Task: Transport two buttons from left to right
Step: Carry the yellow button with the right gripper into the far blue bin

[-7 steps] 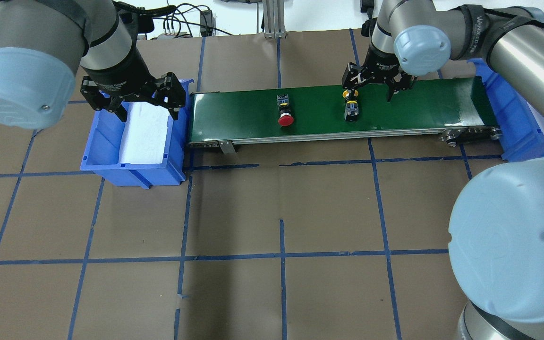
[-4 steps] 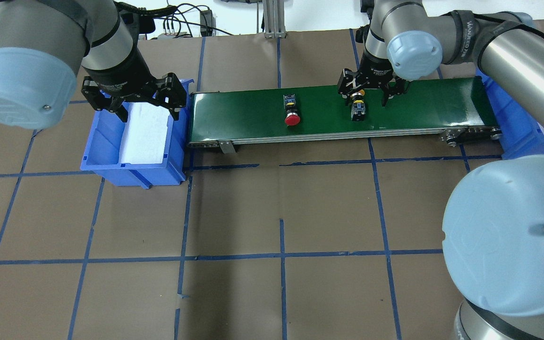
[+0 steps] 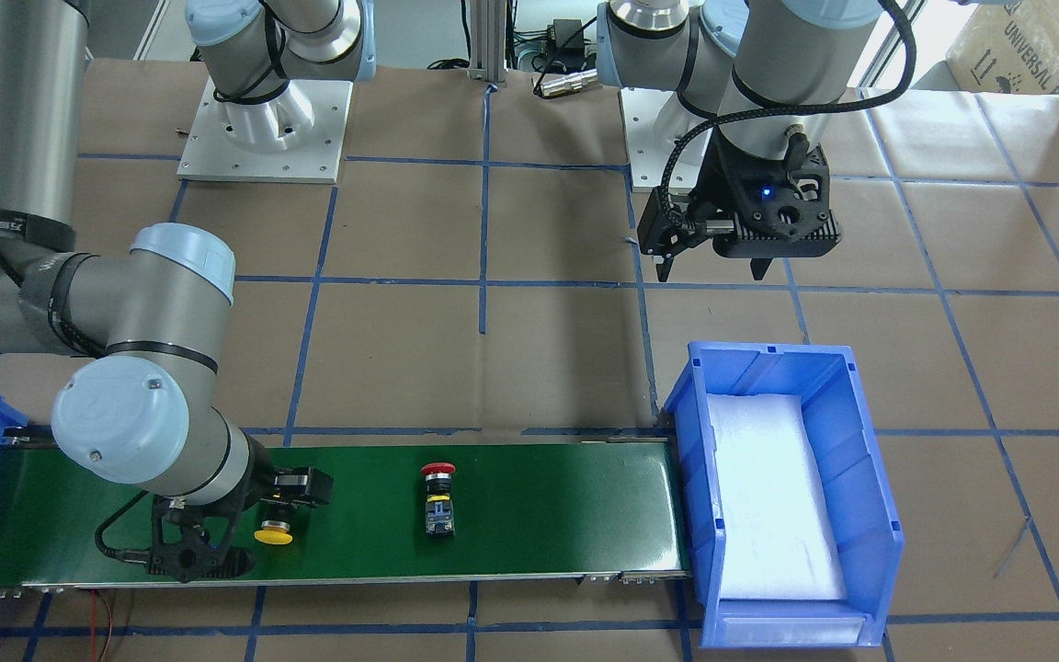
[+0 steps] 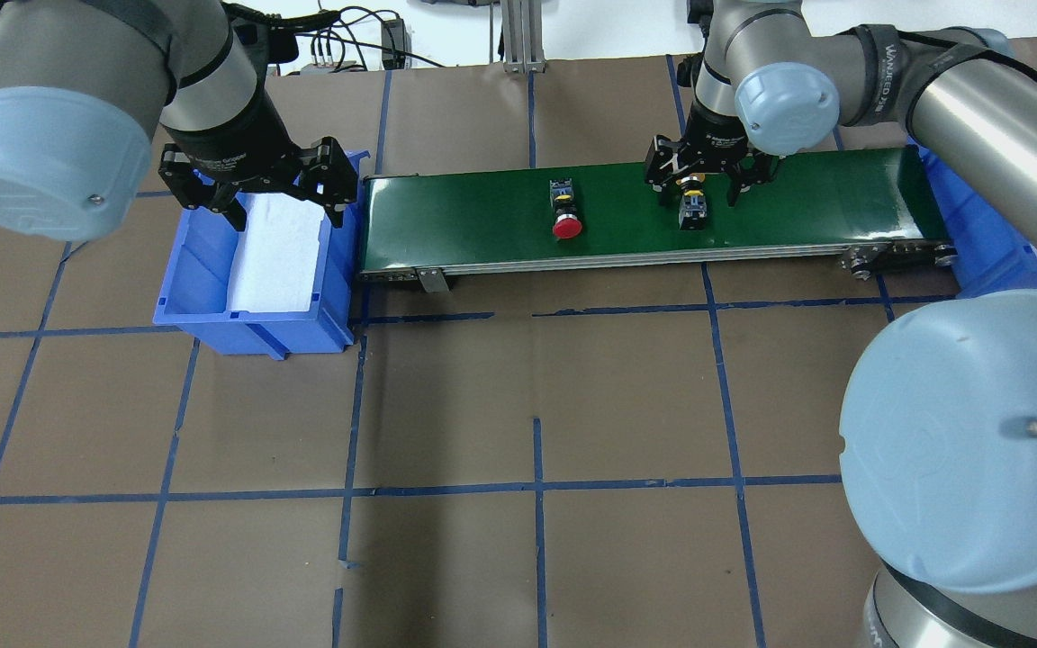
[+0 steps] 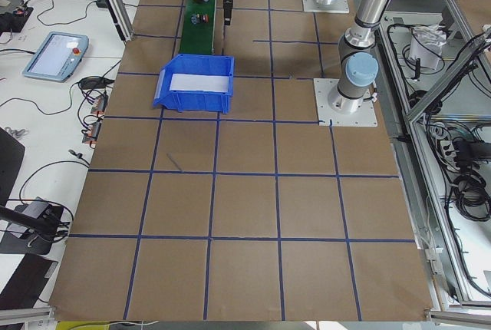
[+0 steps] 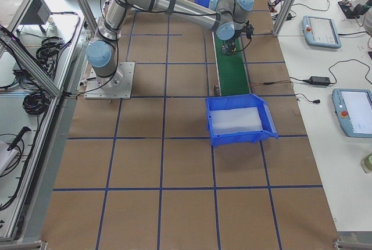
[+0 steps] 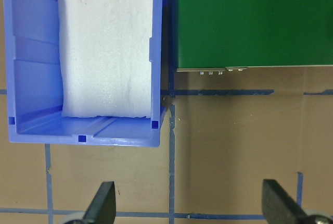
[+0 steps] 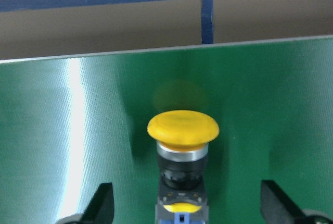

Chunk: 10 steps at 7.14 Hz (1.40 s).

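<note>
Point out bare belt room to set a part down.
Bare belt from left bin to red button; also from right gripper to right bin. Crowded: between red button and yellow button, right gripper open around the yellow.

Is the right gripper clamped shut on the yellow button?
No, the right gripper has its fingers wide apart on either side of the yellow button, not touching it.
</note>
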### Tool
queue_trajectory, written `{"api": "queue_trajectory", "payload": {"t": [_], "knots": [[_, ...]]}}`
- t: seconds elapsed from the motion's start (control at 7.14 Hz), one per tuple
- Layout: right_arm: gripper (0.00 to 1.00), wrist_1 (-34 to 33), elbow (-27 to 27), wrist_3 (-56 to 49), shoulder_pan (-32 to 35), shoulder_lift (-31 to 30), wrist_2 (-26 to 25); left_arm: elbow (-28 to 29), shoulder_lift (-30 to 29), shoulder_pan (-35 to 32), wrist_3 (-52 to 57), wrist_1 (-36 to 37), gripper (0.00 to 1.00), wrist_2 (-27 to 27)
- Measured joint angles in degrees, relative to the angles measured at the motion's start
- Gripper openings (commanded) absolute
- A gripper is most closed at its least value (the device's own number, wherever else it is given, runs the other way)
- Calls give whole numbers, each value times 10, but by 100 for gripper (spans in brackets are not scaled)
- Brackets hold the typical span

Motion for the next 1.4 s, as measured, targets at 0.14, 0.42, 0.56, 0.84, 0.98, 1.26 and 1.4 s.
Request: {"api": "queue_trajectory", "payload": {"t": [0.14, 0.42, 0.56, 0.84, 0.98, 1.26, 1.4], "knots": [[17, 0, -1, -2, 0, 0, -2, 2, -2, 0, 0, 0, 100, 0], [11, 5, -5, -12, -4, -4, -3, 6, -1, 0, 0, 0, 100, 1], [10, 13, -11, -21, -6, -12, -6, 6, -1, 0, 0, 1, 100, 1], [10, 41, -28, -50, -9, -38, -21, 7, -1, 0, -1, 2, 100, 1], [10, 51, -36, -69, -11, -49, -30, 9, -2, 1, 0, 3, 100, 1], [52, 58, -38, -85, -15, -50, -36, 7, -2, 1, 0, 4, 100, 1], [62, 56, -36, -84, -19, -43, -39, 4, 0, 1, 0, 4, 100, 1]]}}
